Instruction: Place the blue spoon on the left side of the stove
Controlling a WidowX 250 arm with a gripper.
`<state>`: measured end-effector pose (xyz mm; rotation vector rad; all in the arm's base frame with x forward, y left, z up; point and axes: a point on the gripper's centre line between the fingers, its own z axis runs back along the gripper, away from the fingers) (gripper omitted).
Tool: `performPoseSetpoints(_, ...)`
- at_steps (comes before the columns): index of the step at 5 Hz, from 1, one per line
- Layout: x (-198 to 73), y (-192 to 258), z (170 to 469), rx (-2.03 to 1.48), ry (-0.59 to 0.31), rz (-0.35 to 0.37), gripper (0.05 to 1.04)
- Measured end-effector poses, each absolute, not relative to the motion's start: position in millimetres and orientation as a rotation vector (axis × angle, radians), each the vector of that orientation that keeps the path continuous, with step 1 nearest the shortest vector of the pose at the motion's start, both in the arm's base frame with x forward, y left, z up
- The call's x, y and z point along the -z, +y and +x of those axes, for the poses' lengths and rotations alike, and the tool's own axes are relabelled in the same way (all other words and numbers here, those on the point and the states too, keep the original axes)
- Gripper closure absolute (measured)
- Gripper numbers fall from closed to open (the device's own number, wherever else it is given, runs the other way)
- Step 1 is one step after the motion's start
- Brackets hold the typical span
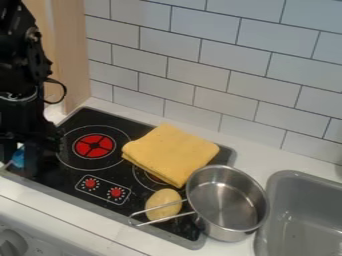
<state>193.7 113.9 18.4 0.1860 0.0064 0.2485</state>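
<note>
the black stove is the base for nearly everything; the grey sink lies at four o'clock from it. the steel pot sits at the stove's four o'clock, its handle toward nine, passing above the yellow potato-like thing. the folded yellow cloth, at two o'clock, leaves the left burner free. at nine o'clock hangs the gripper, low over the edge, probably for the blue spoon right by it; i cannot tell how wide it is or whether it grips anything.
</note>
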Motion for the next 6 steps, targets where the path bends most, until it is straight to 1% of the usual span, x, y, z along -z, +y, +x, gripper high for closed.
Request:
performPoseSetpoints(1, -9.7, 118.1, 197.6, -0.251, -0.005, 0.209, 0.698)
performPoseSetpoints(2, -6.2, 116.8, 197.6, -0.25, 0.006, 0.214, 0.698)
performPoseSetpoints(3, -6.3, 116.5, 199.1, -0.25, -0.002, 0.21, 0.625)
performPoseSetpoints(4, -9.8, 118.3, 205.1, -0.263, -0.013, 0.209, 0.308)
performPoseSetpoints(5, -9.4, 117.5, 205.2, -0.26, -0.008, 0.203, 0.075)
performPoseSetpoints(6, -10.9, 114.9, 204.6, -0.257, 0.014, 0.187, 0.074)
